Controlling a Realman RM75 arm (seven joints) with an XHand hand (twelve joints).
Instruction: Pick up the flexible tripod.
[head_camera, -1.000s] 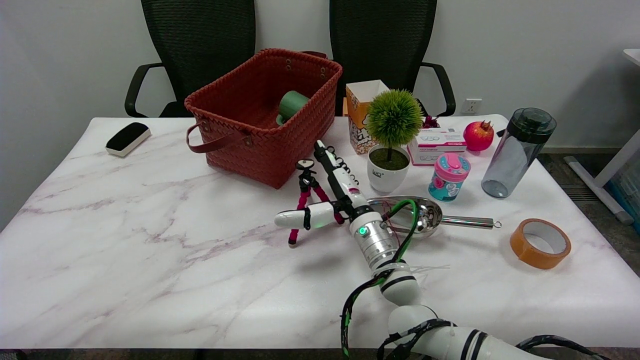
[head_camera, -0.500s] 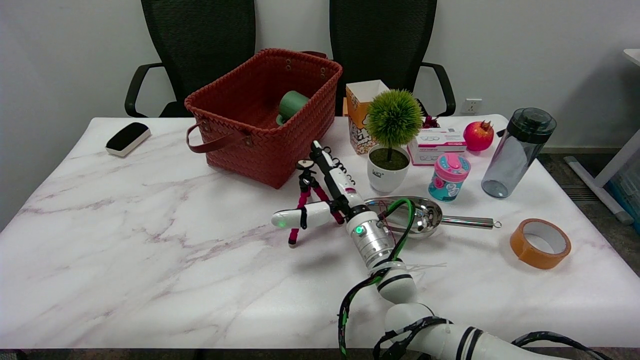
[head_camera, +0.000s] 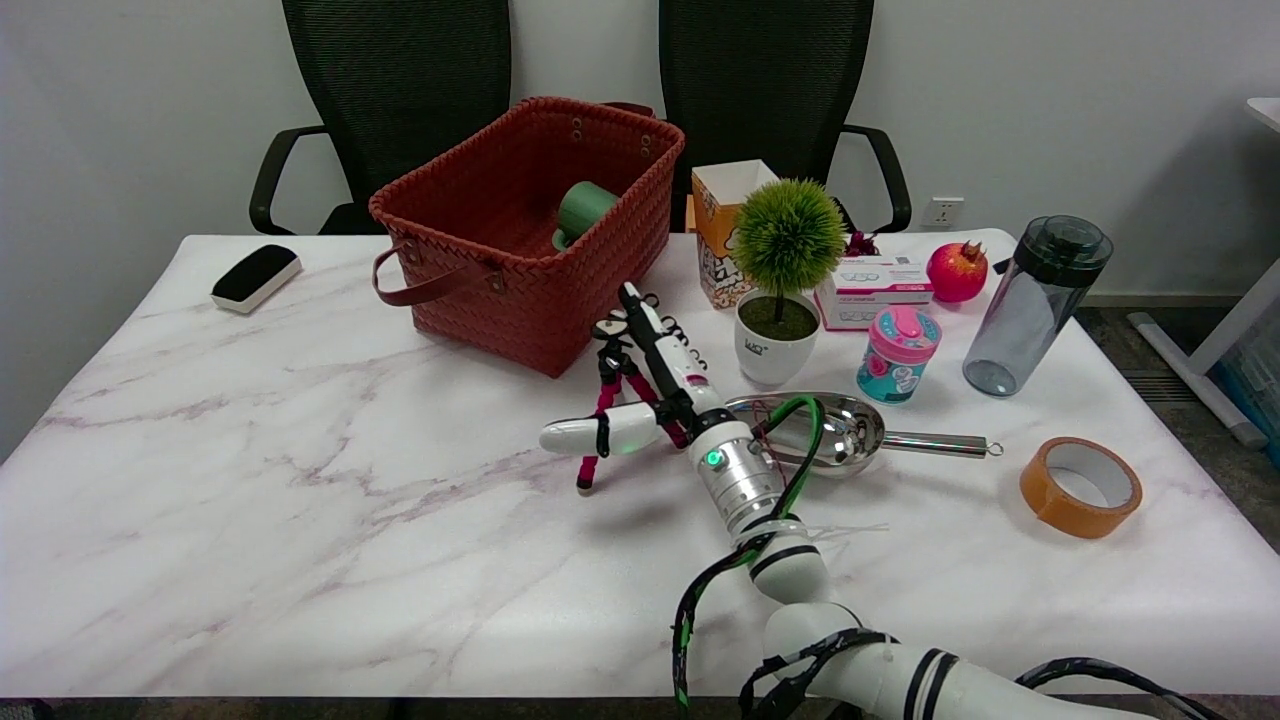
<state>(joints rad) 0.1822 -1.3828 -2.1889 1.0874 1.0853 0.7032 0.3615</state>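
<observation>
1. The flexible tripod (head_camera: 612, 390) stands upright on the marble counter (head_camera: 300, 480), pink-and-black legs splayed, just in front of the red woven basket (head_camera: 520, 225).
2. The right hand (head_camera: 655, 385) is at the tripod, its fingers (head_camera: 655, 335) spread wide: the long ones run up beside the tripod's head, the thumb crosses in front of its legs. No grip shows.
3. A steel scoop (head_camera: 840, 430) lies just right of the wrist.
</observation>
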